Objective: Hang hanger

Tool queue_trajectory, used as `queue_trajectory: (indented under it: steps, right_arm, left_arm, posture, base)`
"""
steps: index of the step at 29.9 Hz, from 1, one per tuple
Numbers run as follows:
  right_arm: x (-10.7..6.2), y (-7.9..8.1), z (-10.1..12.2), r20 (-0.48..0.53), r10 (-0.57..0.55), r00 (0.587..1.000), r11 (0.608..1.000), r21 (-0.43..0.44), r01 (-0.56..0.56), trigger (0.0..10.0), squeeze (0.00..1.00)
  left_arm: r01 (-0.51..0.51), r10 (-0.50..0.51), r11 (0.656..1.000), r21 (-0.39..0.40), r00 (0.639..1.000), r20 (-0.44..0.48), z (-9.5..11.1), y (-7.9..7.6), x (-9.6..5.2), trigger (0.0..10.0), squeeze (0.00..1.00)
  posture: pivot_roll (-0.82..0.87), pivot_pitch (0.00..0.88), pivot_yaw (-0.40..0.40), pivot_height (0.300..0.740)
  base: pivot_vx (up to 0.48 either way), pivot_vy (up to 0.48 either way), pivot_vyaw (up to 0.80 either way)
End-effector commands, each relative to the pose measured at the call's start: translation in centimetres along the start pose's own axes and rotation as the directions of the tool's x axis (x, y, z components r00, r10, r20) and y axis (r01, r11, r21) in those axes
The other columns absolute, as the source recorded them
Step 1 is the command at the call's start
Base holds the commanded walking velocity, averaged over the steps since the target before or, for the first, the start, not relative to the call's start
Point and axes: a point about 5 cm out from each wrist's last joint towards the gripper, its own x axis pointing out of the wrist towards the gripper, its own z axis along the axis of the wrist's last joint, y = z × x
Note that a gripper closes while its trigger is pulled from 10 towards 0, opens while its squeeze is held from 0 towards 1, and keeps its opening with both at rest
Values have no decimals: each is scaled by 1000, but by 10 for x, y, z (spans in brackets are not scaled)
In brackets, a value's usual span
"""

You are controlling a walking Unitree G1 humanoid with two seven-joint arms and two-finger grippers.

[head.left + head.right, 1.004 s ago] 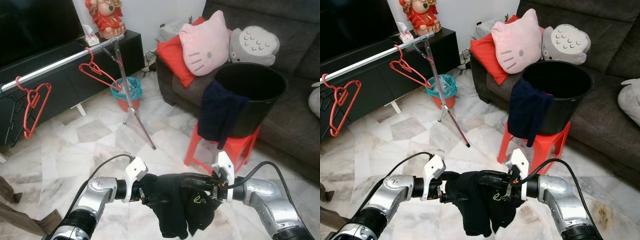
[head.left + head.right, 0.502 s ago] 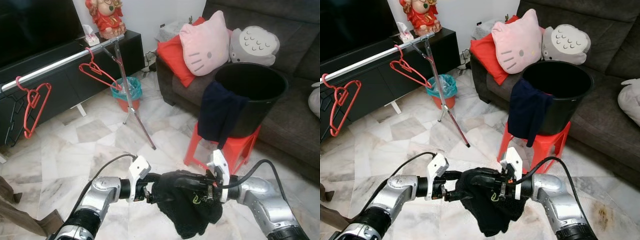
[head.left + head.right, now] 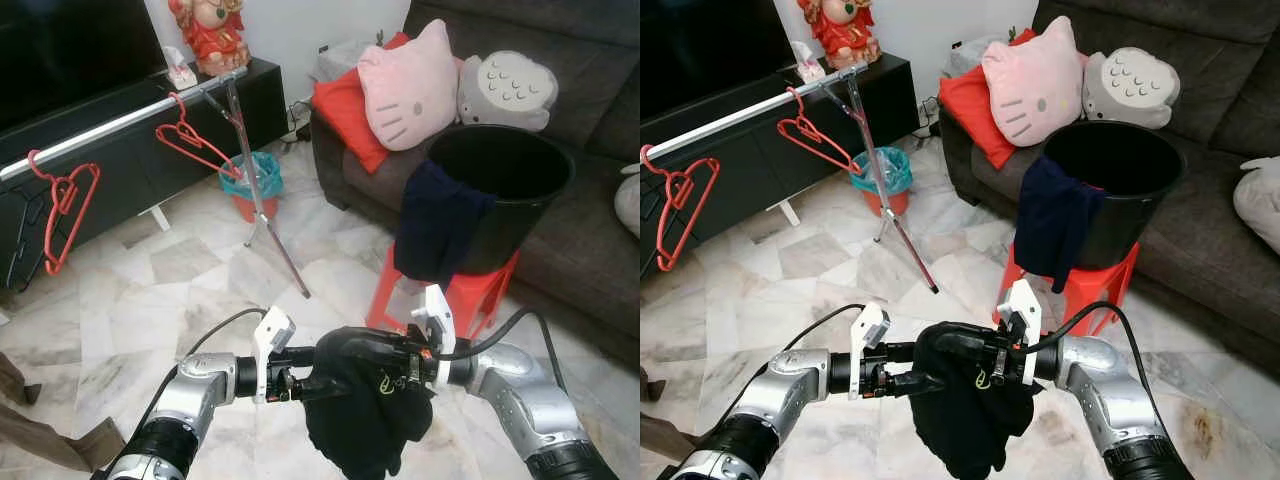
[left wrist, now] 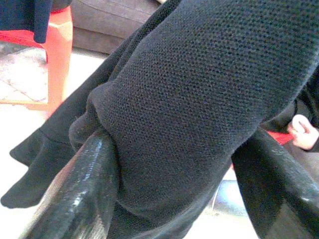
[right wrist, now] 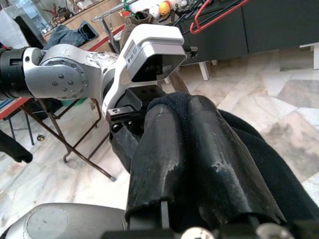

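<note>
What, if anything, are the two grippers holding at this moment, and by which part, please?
Only the right gripper holds a black garment. The right gripper is shut on a fold at its top; the left gripper has the cloth between its open fingers.

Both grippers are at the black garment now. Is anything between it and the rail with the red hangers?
Nothing visible stands in between. The black garment hangs between the left gripper and right gripper; bare marble floor runs up to the rail. The rack's folding legs and a small bin stand below its far end.
</note>
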Motion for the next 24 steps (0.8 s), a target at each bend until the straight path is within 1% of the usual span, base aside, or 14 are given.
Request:
queue_trajectory:
  steps: [1,16,24]
  right_arm:
    - [4,0,7,34,10,999,1000,-16,-10,10000,0]
    - [5,-1,8,42,-4,999,1000,-21,5,10000,0]
    - [2,-3,8,42,-12,999,1000,-23,13,10000,0]
  left_arm:
    - [24,-24,1000,17,1000,2,4,-2,0,0,0]
    - [34,-34,999,8,999,-4,5,-4,-3,0,0]
    - [35,-35,999,9,999,-8,5,-4,-3,0,0]
  posture:
    - [-68,53,96,740]
    - [-65,49,98,740]
    - [-63,45,97,740]
  base:
    - [0,0,0]
    - [0,0,0]
    - [0,0,0]
